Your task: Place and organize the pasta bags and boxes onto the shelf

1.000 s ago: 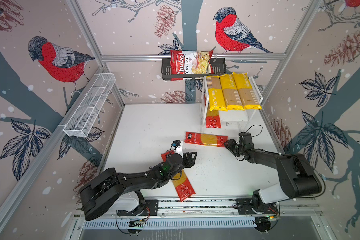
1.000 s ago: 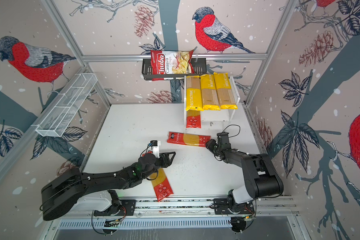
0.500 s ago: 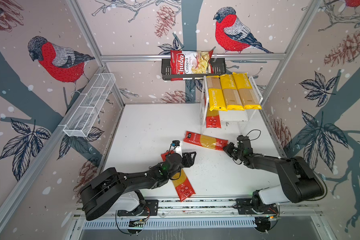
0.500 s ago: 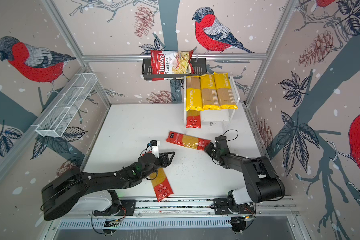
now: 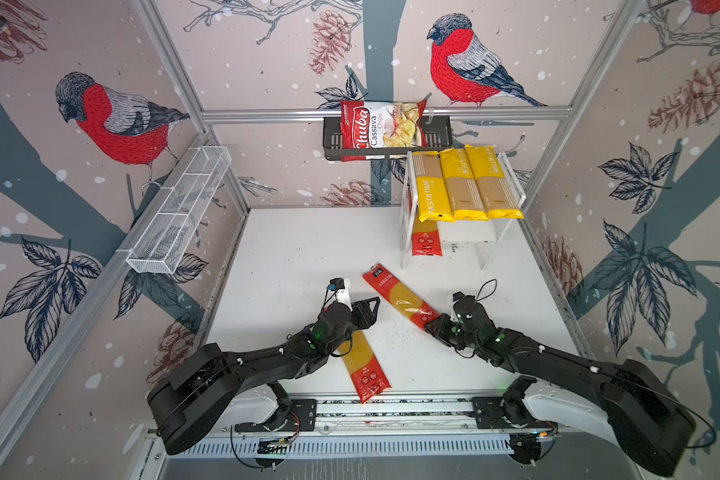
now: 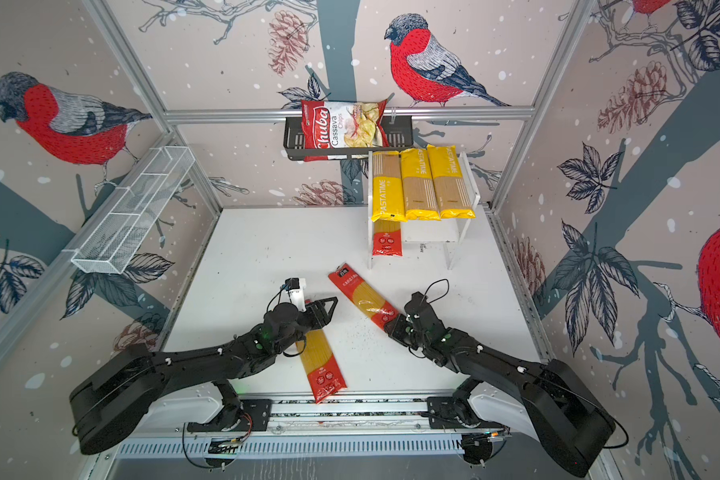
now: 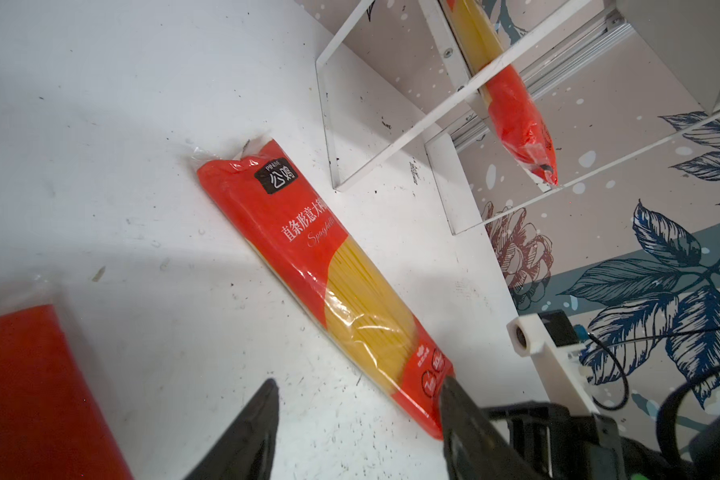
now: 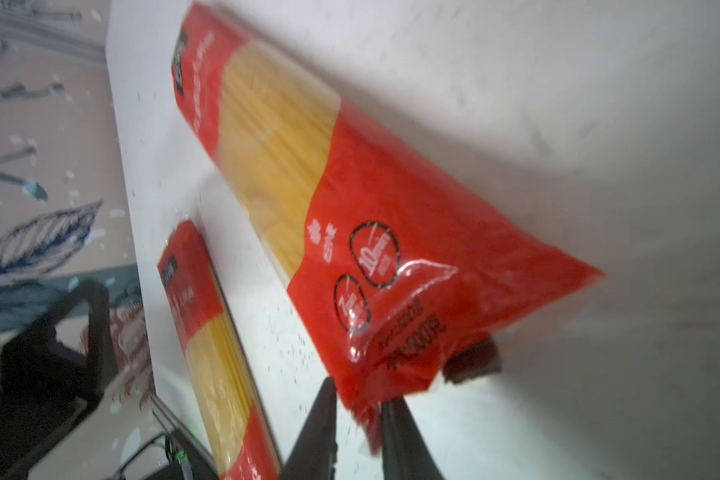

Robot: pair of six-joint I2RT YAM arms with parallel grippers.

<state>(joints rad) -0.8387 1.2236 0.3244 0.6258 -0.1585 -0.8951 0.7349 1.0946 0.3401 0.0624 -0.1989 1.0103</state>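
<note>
One red film spaghetti pack with a clear middle [image 5: 400,299] has swung. A second ago it lay almost level across the centre of both top views. Now it slants, far end toward upper left, near end at the right pincer [image 8: 360,390]. That pincer is clenched on the pack's crimped tail. I judge it is being turned lengthwise for the white two-tier shelf [image 5: 468,237] at upper right. There three yellow-and-tan packs [image 5: 462,183] fill the top board and another red pack [image 5: 425,237] lies low on its left side.

The left pincer [image 7: 356,382] has moved only slightly. It is released and empty above a third red pack [image 5: 364,365] on the white desk [image 5: 308,249] at lower centre. That pack's far end is hidden under the arm. The right wrist view is blurred, so how much film is pinched is unclear.
</note>
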